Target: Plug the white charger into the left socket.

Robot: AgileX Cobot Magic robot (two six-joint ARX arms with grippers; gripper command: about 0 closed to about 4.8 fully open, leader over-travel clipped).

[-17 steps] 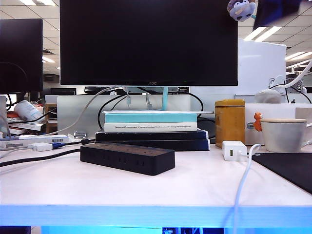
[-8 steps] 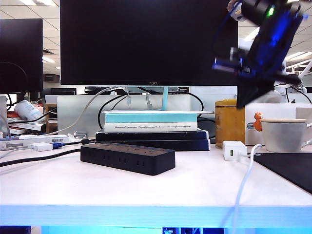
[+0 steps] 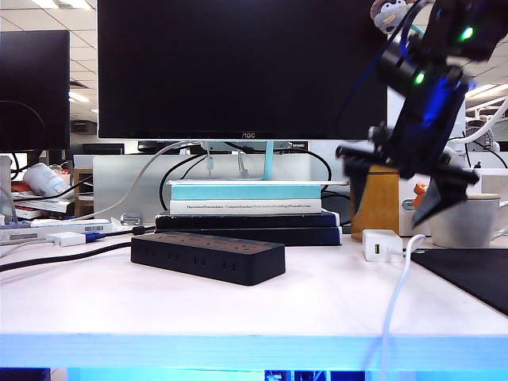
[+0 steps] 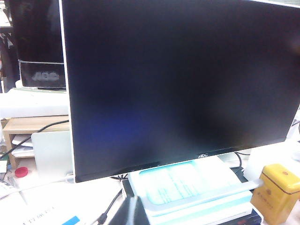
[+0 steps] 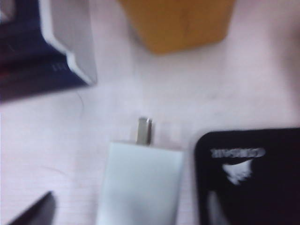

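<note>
The right gripper hangs above the white charger, its jaws spread wide and holding nothing; its own camera blurs the charger and cuts its lower end off. The charger lies on the bench, well apart from the left socket on the black power strip. The left gripper is closed.

From my exterior feed the ceiling panels give bright, even office light, and the table edge glows blue. The right gripper is smeared by motion blur, jaws apart. The left wrist view is overexposed and soft, the monitor a dark slab. The right wrist view is badly out of focus; the white charger looks washed out, I think.
</note>
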